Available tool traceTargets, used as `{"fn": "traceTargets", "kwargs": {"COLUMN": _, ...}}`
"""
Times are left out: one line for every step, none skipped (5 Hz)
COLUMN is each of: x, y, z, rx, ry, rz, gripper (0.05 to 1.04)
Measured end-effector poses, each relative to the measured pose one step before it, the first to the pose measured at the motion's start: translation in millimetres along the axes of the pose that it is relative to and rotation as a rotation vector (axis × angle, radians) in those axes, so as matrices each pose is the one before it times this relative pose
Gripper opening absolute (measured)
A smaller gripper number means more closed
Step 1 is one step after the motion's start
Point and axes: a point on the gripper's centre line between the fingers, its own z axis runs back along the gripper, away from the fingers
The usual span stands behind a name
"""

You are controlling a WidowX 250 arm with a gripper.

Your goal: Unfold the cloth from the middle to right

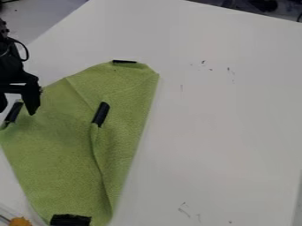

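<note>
At the left edge, the black gripper (17,109) hangs open over the cloth's left corner, its fingers spread apart. Between them in the view is a black strip (13,113) on that corner; whether they touch it I cannot tell. The green cloth (56,150) lies on the left half of the table, with one part folded over near its middle. A black strip (101,114) marks the folded corner at the middle. Other black strips sit at the top corner (124,62) and bottom corner (70,220).
The white table (230,128) stretches to the right of the cloth, with small dark marks on its surface. An orange object (19,221) lies in the bottom left corner, by a clear edge. Dark items stand beyond the table's top right edge.
</note>
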Motion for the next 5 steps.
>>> {"fn": "traceTargets", "kwargs": {"x": -2.66, "y": -1.78, "z": -7.34, "rx": -0.0094, "ry": 0.0226, "rz": 0.0026, "gripper": 1.001}}
{"fn": "traceTargets", "kwargs": {"x": 1.38, "y": -9.79, "z": -0.70, "rx": -0.0035, "ry": 0.0045, "rz": -0.0139, "gripper": 1.001}}
{"fn": "traceTargets", "kwargs": {"x": 0.09, "y": -9.73, "z": 12.43, "rx": 0.0468, "ry": -0.0052, "rz": -0.0175, "gripper": 1.001}}
{"fn": "traceTargets", "kwargs": {"x": -0.95, "y": -17.03, "z": 13.11, "rx": 0.0524, "ry": -0.0443, "rz": -0.0227, "gripper": 1.001}}
{"fn": "traceTargets", "kwargs": {"x": 5.93, "y": -16.65, "z": 18.87, "rx": 0.0499, "ry": -0.0544, "rz": -0.0335, "gripper": 1.001}}
